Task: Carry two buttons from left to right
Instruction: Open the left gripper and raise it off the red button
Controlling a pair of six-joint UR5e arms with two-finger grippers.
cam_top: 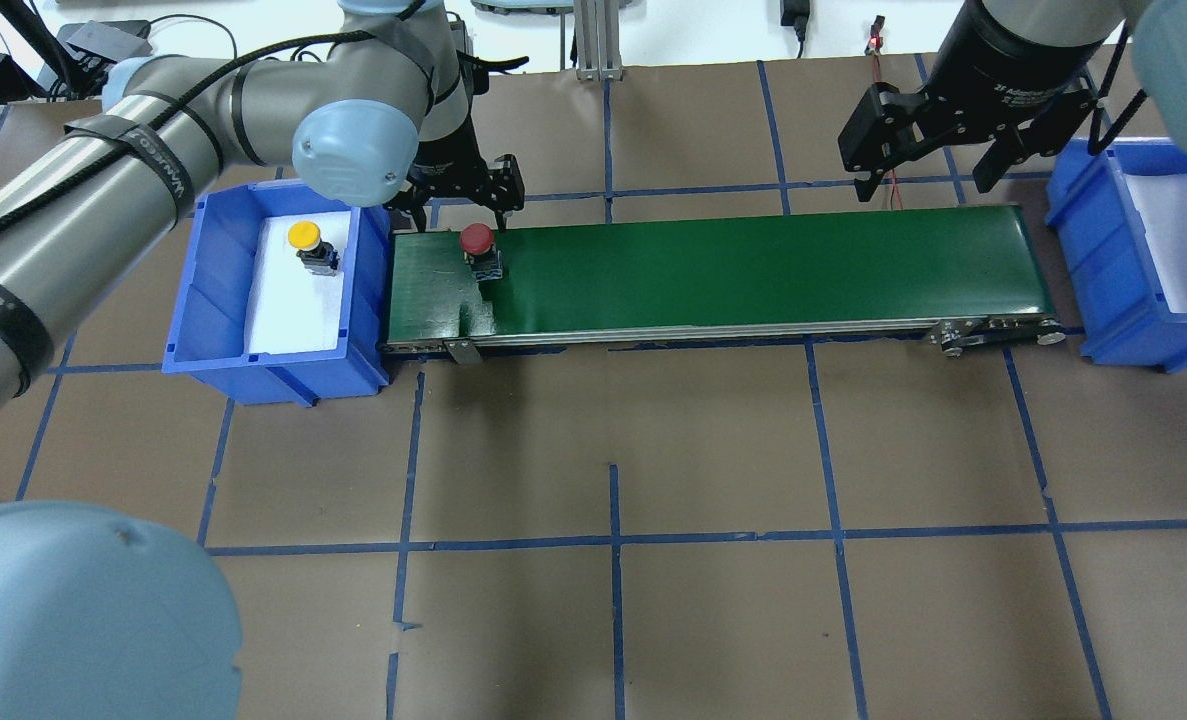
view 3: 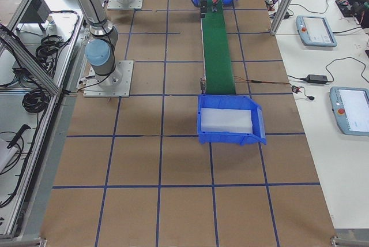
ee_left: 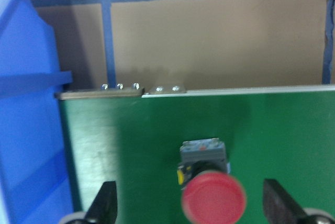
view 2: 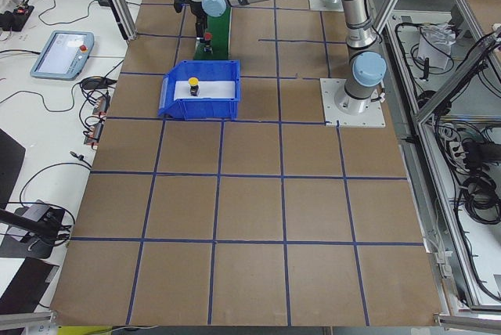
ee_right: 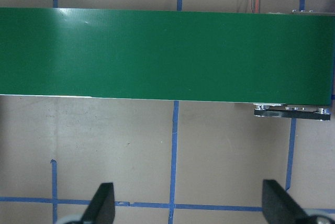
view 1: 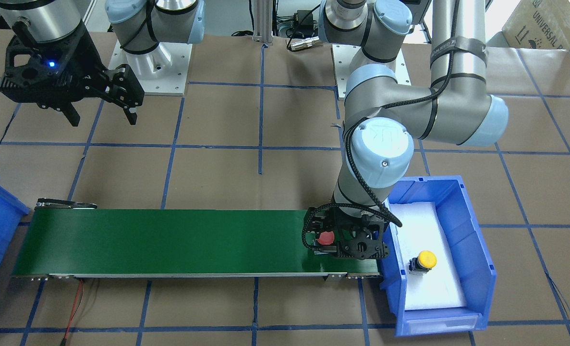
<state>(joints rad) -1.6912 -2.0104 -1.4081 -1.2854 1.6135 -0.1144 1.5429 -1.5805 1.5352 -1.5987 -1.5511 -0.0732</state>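
The red button [cam_top: 477, 240] sits on the left end of the green conveyor belt [cam_top: 753, 270]. My left gripper [cam_top: 460, 212] hangs open just over it. In the left wrist view the red cap [ee_left: 213, 198] lies between the two spread fingers [ee_left: 107, 205], touching neither. The yellow button [cam_top: 305, 237] rests on white foam inside the left blue bin [cam_top: 213, 300]. My right gripper [cam_top: 921, 188] hovers open and holding nothing above the near side of the belt's right end, with belt [ee_right: 167, 51] and brown table below it.
A second blue bin [cam_top: 1103, 300] with a white liner stands off the belt's right end. Red and black wires [view 1: 73, 307] trail from the belt's right end. Brown paper with blue tape lines covers the table [cam_top: 613, 560].
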